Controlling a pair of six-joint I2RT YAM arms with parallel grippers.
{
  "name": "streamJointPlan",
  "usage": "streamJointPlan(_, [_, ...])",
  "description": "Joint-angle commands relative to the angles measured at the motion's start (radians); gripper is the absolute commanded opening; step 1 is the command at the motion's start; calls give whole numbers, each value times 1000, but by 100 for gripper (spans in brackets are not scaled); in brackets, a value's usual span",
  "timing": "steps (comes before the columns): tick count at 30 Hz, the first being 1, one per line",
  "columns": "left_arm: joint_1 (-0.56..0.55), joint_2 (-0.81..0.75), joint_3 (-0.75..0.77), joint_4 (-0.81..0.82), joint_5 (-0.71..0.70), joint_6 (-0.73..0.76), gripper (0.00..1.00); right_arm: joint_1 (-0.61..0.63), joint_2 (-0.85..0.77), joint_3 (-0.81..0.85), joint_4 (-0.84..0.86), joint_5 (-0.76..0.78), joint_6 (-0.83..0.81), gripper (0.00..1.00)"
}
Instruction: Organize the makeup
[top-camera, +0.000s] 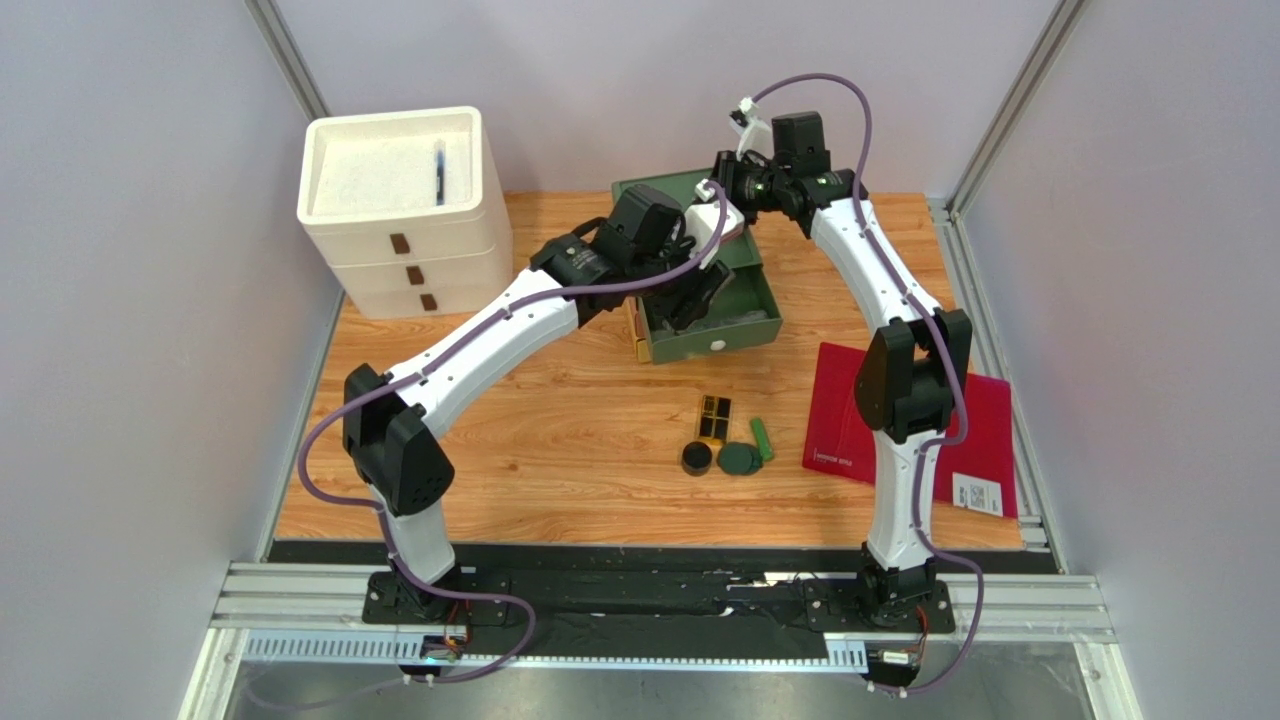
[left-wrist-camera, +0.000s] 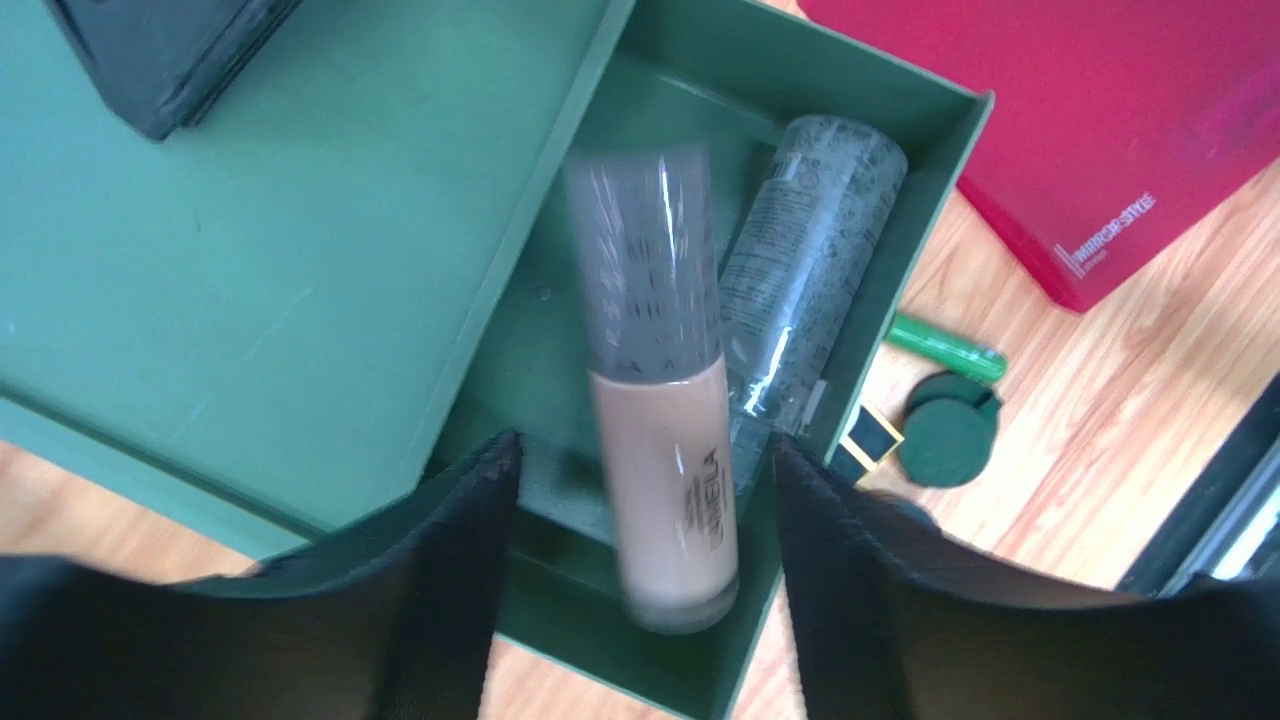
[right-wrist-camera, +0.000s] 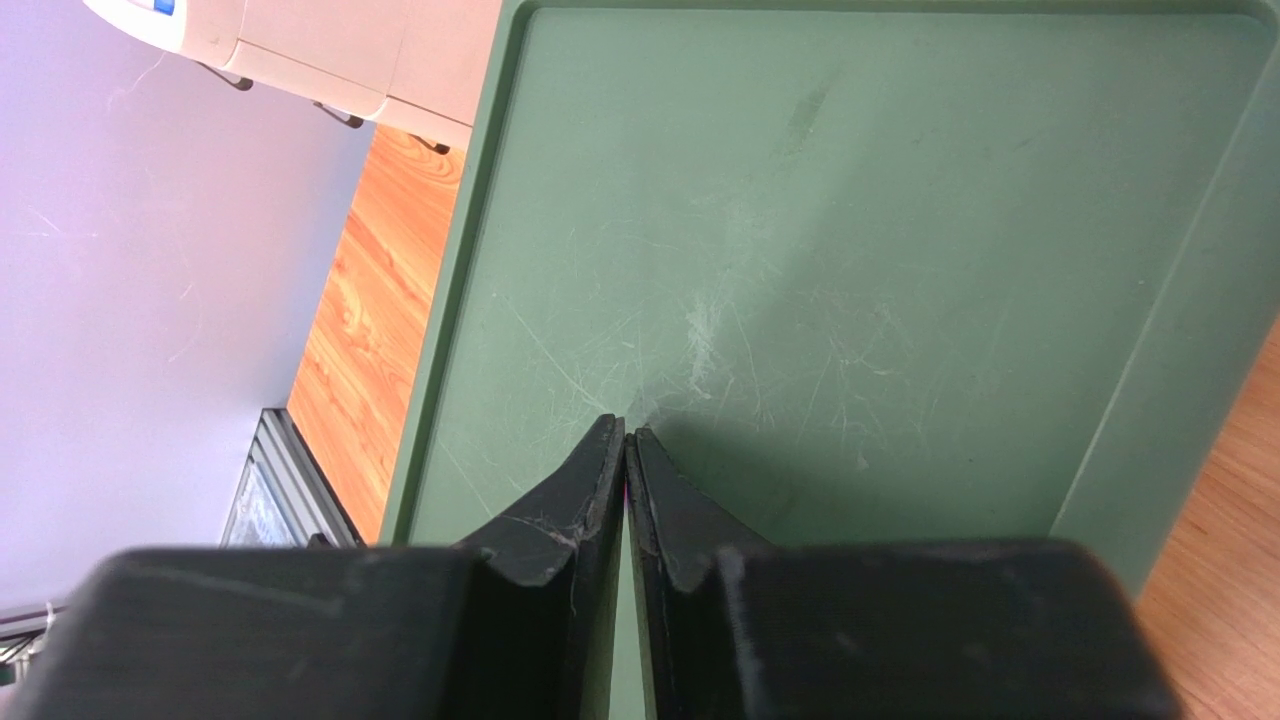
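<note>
1. Green drawer (left-wrist-camera: 751, 75) open; clear tube (left-wrist-camera: 796, 270) lying inside, beige tube dropping in;
2. left fingers (left-wrist-camera: 451, 585) apart, flanking beige tube without touching;
3. right fingers (right-wrist-camera: 579, 495) together, tips on green box top (right-wrist-camera: 902, 225);
4. on worktop (top-camera: 571, 435), nearer, left of red folder (top-camera: 842, 428): black-and-gold case (top-camera: 715, 414), round black jar (top-camera: 696, 458), dark green compact (top-camera: 738, 459), bright green stick (top-camera: 763, 438).

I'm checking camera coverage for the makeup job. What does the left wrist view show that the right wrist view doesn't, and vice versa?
Left wrist only: the open green drawer with the clear tube inside, the blurred beige tube framed by the open left gripper, and the red folder, green stick and dark green compact on the table. Right wrist only: the right gripper shut over the top of the green box, and the white drawer unit. Both: green box and table.
</note>
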Motion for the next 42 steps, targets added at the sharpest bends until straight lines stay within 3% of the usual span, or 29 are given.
streamJointPlan(1, [-1,-19,17,29,-8,16,76,3,72,-22,-111,50,-13,15])
streamJointPlan(5, [0,-26,38,27,-51,36,80,5,76,-17,-111,47,-11,15])
streamJointPlan(8, [0,-46,45,38,-34,23,75,5,79,-16,-111,47,-10,15])
streamJointPlan(10, [0,-60,40,41,0,-9,59,5,84,-13,-111,44,-8,15])
streamJointPlan(11, [0,-65,37,40,33,-45,37,5,85,-8,-111,42,-8,15])
streamJointPlan(14, [-6,-75,28,21,105,-114,1,5,92,-3,-111,43,-5,15])
streamJointPlan(18, [-23,-91,-10,1,196,-201,0,3,95,-5,-111,45,-7,15])
streamJointPlan(29, [-109,-118,-147,-57,218,-158,0,3,99,-25,-111,47,-8,15])
streamJointPlan(37, [-107,-95,-213,23,-1,-147,0,3,99,-29,-110,48,-8,15])
streamJointPlan(42, [-106,-28,-133,24,-104,-145,0,3,96,-33,-113,48,-11,15])
